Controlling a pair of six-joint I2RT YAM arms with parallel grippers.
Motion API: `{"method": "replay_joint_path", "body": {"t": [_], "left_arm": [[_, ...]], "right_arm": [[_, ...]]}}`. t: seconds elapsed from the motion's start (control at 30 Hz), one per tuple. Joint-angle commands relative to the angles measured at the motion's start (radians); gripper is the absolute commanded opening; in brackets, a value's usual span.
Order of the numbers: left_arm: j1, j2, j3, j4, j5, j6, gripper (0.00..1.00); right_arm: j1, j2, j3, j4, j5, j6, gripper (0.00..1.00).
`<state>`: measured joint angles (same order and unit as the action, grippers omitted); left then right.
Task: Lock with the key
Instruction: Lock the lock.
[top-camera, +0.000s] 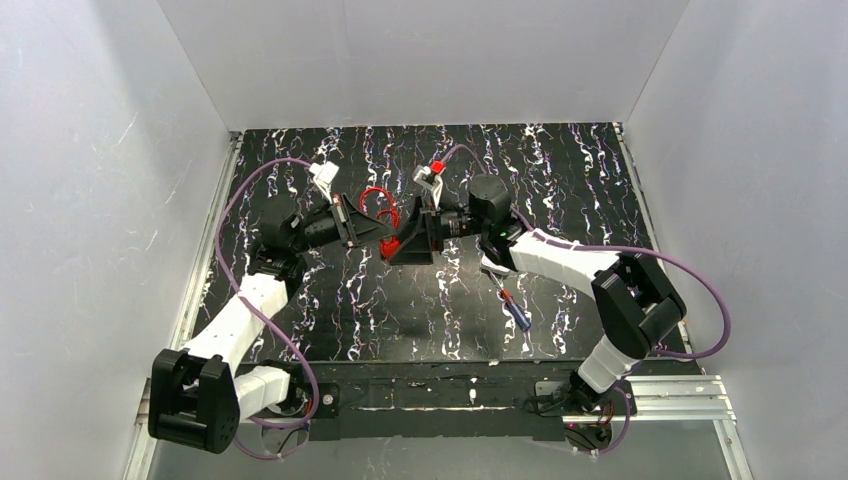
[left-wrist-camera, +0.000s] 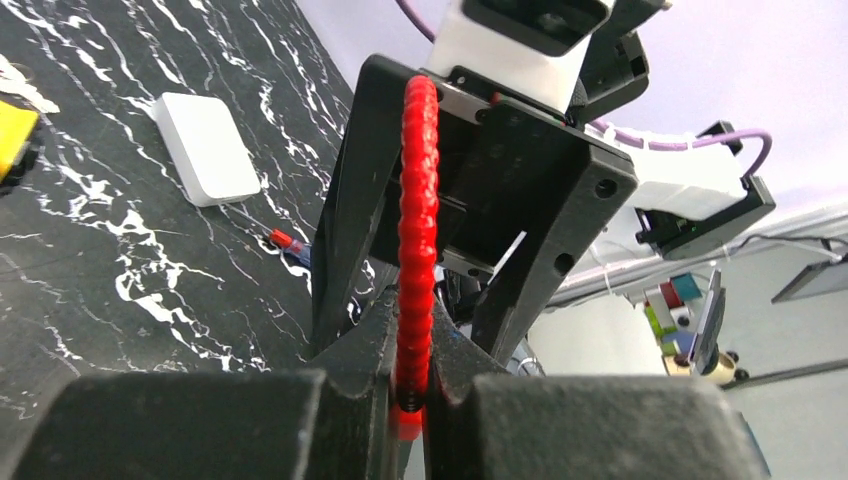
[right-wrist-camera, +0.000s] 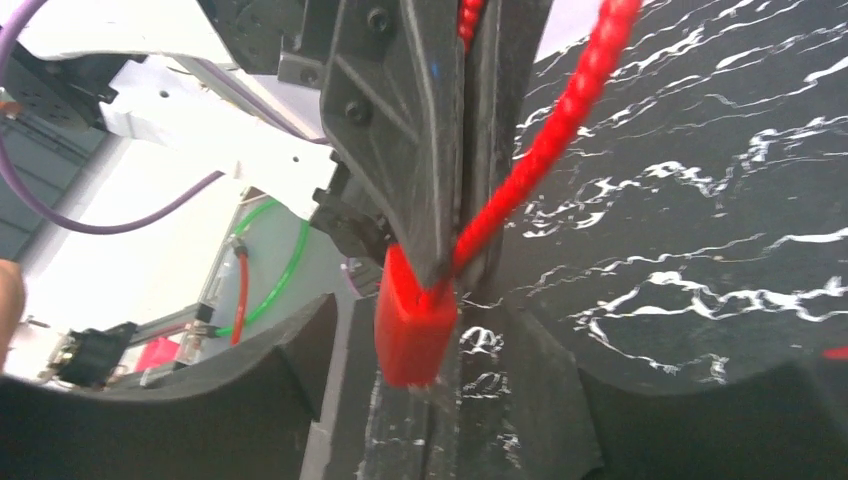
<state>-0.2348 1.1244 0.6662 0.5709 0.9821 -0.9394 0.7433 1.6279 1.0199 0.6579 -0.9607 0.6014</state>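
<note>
A red padlock body (top-camera: 392, 246) with a red ribbed cable (top-camera: 375, 200) hangs between my two grippers at the table's middle, above the surface. My left gripper (top-camera: 366, 228) is shut on the cable (left-wrist-camera: 417, 200), which runs up from between its jaws (left-wrist-camera: 415, 400). In the right wrist view the padlock body (right-wrist-camera: 415, 320) hangs under the left gripper's fingers (right-wrist-camera: 420, 130). A blurred silvery key (right-wrist-camera: 448, 392) sticks out of its underside into my right gripper (right-wrist-camera: 440, 430), which is open. The right gripper (top-camera: 420, 235) faces the left one.
A screwdriver with a red and blue handle (top-camera: 515, 310) lies on the black marbled table (top-camera: 400, 320) near the right arm. A white flat block (left-wrist-camera: 205, 148) lies beside it. A yellow item (left-wrist-camera: 15, 140) shows at the left wrist view's edge. White walls enclose the table.
</note>
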Motion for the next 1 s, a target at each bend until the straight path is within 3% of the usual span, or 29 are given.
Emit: {"method": "replay_joint_path", "body": {"t": [0.0, 0.17, 0.6, 0.97], "left_arm": [[0.053, -0.003, 0.033, 0.011, -0.019, -0.059, 0.00], [0.090, -0.007, 0.054, 0.032, -0.028, -0.108, 0.00], [0.107, -0.024, 0.025, 0.089, -0.037, -0.163, 0.00], [0.107, -0.017, 0.015, 0.121, -0.041, -0.183, 0.00]], "right_arm": [[-0.036, -0.033, 0.030, 0.023, -0.003, -0.001, 0.74], [-0.054, -0.050, -0.011, 0.044, 0.004, 0.039, 0.76], [-0.055, 0.022, -0.066, 0.400, 0.035, 0.321, 0.65], [-0.041, 0.036, -0.064, 0.387, 0.044, 0.309, 0.55]]}}
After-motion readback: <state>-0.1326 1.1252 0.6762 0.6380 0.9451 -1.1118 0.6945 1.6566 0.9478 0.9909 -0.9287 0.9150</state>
